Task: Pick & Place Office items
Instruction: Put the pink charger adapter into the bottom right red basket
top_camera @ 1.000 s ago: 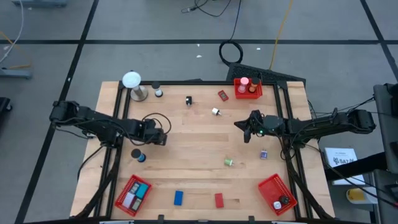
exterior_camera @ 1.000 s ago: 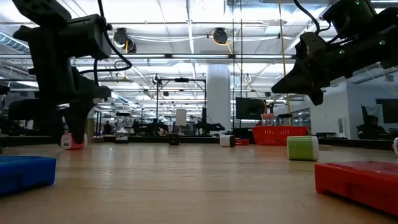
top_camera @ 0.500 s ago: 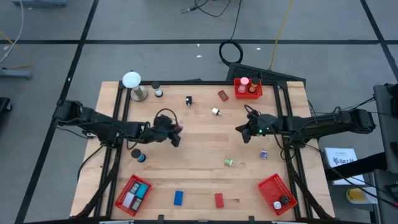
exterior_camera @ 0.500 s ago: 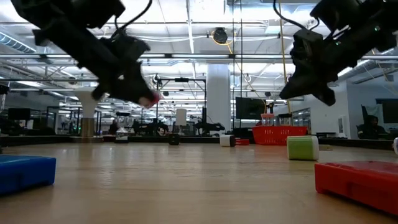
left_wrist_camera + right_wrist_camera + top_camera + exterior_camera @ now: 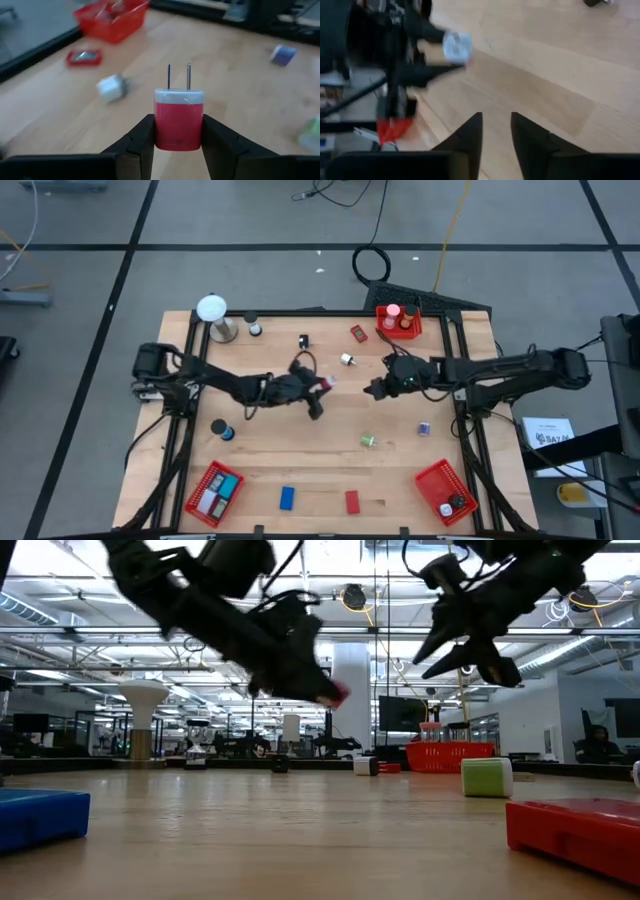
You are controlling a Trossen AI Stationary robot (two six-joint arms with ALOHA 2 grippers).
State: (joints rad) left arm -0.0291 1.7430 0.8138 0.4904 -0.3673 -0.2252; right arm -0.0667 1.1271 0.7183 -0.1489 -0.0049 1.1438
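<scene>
My left gripper is shut on a pink plug adapter with a white face and two metal prongs. It hangs over the table's middle and shows high above the wood in the low view. My right gripper is open and holds nothing. It hovers just right of the adapter, also well above the table. Other office items lie flat on the table: a white cube, a small red block, a green roll, a purple piece, a blue cylinder. My left gripper pinches the pink adapter's body between its two fingers, one on each side face. The prongs point away from the gripper. The fingers come from the table's left, slanting down. The adapter is lifted clear of the table.
Red mesh baskets stand at the far right, near left and near right. A white ball on a metal stand is at the far left. A blue block and a red block lie near the front edge.
My left gripper has lifted the pink adapter off the table at the left and carried it up and toward the right, to the table's middle. My right gripper has moved a little toward the left and tipped.
</scene>
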